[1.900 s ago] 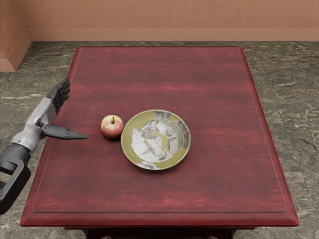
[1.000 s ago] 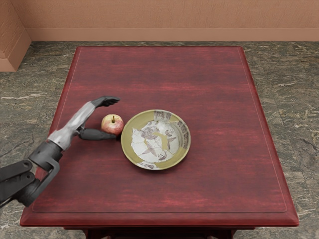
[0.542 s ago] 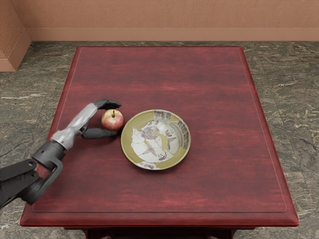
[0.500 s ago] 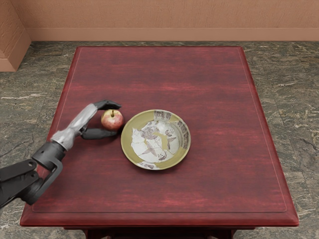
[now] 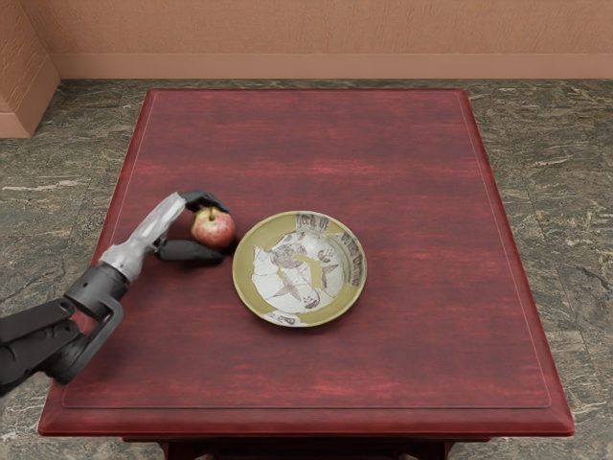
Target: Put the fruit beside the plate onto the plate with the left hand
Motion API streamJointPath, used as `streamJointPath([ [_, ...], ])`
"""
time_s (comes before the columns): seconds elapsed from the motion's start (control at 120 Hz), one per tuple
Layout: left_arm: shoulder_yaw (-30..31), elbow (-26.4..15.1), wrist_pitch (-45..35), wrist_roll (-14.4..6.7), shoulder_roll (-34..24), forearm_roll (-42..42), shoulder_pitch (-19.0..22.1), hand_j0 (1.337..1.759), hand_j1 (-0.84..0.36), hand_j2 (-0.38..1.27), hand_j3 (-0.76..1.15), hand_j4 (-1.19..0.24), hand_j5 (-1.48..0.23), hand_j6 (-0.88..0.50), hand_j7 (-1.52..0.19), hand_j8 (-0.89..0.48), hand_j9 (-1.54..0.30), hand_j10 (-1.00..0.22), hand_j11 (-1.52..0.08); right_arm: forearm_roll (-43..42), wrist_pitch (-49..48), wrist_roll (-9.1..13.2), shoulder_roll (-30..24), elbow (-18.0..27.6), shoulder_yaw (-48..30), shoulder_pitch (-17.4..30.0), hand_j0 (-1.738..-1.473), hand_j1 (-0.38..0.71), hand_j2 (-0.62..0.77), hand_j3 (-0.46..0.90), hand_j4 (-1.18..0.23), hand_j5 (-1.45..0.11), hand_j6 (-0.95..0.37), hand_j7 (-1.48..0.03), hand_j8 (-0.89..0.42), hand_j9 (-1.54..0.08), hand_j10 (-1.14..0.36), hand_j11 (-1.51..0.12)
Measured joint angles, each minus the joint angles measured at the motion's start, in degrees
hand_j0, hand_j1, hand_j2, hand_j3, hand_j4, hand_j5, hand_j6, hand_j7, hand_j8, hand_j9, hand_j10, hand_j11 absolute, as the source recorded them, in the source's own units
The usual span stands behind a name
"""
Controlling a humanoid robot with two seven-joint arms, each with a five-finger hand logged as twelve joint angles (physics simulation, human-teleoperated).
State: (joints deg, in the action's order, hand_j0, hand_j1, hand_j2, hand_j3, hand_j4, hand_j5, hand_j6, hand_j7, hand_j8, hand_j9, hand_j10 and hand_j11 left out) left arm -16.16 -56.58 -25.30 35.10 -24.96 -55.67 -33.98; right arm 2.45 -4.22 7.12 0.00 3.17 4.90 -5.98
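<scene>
The left hand (image 5: 178,228) is closed around the apple (image 5: 214,228), gripping it from the apple's left side. Its dark fingers (image 5: 203,199) curl over the far top of the fruit, while the thumb (image 5: 192,253) reaches along the near side beneath it, so the apple sits pinched between them. The palm faces right, toward the fruit. The grey back of the hand slopes down and left to the wrist, and from there the dark forearm (image 5: 43,340) runs on toward the picture's lower left edge, crossing the near left border of the table (image 5: 383,153). The apple is red with a yellowish patch and its stem points up; whether it touches the tabletop or is just raised off it cannot be told. It lies just beside the left rim of the plate (image 5: 245,280), not on it. The plate, olive-rimmed with a pale painted centre, lies flat on the dark red table, a little left of the middle.
</scene>
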Motion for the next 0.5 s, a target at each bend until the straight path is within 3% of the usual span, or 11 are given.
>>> streamJointPath([
  [0.217, -0.1, -1.8, 0.4, -0.1, -0.3, 3.5, -2.4, 1.655, -0.17, 0.28, 0.0, -0.59, -0.8, -0.41, -0.8, -0.4, -0.82, -0.54, -0.82, 0.0, 0.0, 0.0, 0.0, 0.0, 0.0, 0.0, -1.658, -0.35, 0.0, 0.0, 0.0, 0.0, 0.0, 0.0, 0.0, 0.0, 0.0, 0.0],
  [0.5, -3.5, -11.5, 0.6, -0.1, -2.4, 5.4, -4.2, 1.655, -0.22, 0.36, 0.0, -0.53, -0.85, -0.36, -0.84, -0.36, -0.85, -0.5, -0.85, 0.0, 0.0, 0.0, 0.0, 0.0, 0.0, 0.0, -1.658, -0.35, 0.0, 0.0, 0.0, 0.0, 0.0, 0.0, 0.0, 0.0, 0.0, 0.0],
])
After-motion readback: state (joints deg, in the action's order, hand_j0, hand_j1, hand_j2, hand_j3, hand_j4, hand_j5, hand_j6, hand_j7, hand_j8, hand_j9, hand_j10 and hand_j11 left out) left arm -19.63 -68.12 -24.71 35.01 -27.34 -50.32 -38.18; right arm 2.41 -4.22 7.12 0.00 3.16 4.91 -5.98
